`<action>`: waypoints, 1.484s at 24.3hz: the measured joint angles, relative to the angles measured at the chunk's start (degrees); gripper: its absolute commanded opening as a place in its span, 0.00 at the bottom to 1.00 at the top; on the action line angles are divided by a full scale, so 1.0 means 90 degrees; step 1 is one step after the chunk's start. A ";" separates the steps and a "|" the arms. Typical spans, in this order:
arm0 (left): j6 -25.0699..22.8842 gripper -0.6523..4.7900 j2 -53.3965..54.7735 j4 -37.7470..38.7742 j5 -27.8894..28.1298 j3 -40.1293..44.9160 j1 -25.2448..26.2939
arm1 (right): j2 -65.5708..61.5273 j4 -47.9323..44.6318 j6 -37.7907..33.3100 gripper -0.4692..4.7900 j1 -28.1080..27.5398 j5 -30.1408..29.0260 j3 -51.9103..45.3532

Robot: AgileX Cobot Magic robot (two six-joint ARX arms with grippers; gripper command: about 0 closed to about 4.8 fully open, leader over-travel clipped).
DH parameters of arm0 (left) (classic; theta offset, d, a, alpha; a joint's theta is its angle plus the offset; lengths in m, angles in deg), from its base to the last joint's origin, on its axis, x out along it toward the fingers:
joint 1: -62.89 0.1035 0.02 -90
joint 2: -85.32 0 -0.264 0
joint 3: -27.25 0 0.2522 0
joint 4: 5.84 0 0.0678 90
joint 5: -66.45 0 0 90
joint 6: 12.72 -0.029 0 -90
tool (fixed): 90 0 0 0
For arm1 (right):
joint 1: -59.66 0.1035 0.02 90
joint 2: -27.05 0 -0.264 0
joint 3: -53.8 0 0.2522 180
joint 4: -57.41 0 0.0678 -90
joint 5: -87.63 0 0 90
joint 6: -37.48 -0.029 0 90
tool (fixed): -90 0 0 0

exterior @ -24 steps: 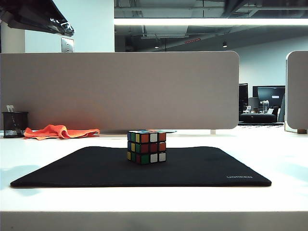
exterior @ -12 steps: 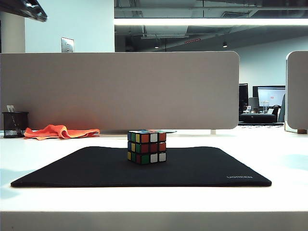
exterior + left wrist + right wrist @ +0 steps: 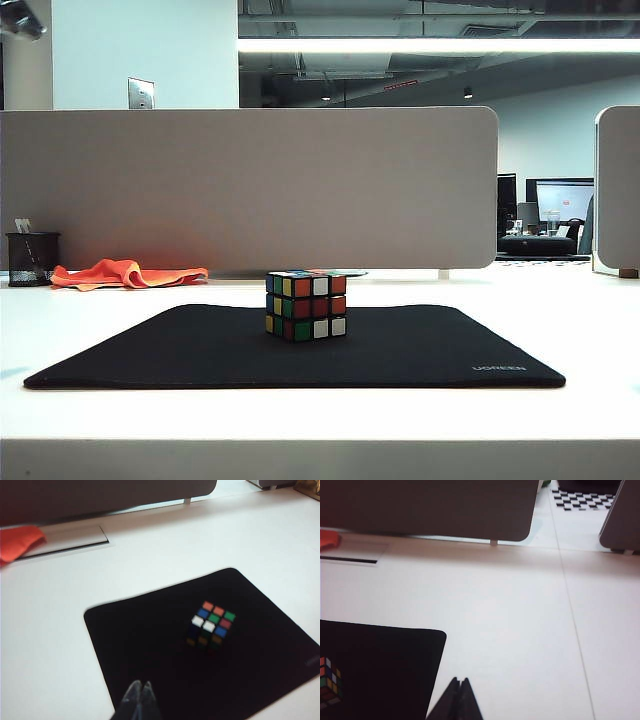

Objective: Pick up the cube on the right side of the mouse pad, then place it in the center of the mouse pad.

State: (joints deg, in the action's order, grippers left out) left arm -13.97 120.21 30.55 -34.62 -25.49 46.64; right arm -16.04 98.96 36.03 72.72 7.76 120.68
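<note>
A: Sitting near the middle of the mouse pad (image 3: 200, 350) is the cube (image 3: 306, 304), flat on one face. Its front shows red, white, green, yellow and blue stickers between black edges. Nothing touches it.

B: And the pad itself?

A: A large black rectangle with rounded corners, lying flat on a white table (image 3: 320, 420). Small grey lettering sits at the pad's near right corner in the exterior view.

B: Where are the two grippers?

A: Both are raised above the table and well apart from the cube. The left gripper (image 3: 139, 690) hangs over the pad's edge, its two fingers pressed together with nothing between them. The right gripper (image 3: 460, 685) hangs over bare table just beside a rounded corner of the pad, its fingers also pressed together and empty. In the exterior view, only a dark bit of arm shows at the top left corner; neither gripper can be made out there.

B: What lies around them?

A: Behind the table stands a grey divider panel (image 3: 250, 190). At its foot on the left lies a crumpled orange cloth (image 3: 125, 273), and beside that a black mesh pen cup (image 3: 32, 258).
</note>
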 measured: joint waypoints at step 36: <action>0.0903 0.11 -0.1756 -0.3135 0.1236 0.3842 -0.0002 | 0.4779 -0.1316 0.0197 0.09 0.0036 0.0155 -0.4867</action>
State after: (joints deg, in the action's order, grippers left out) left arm -5.84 104.41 2.34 -23.49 9.09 46.62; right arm 26.97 87.11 37.80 73.05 9.16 76.88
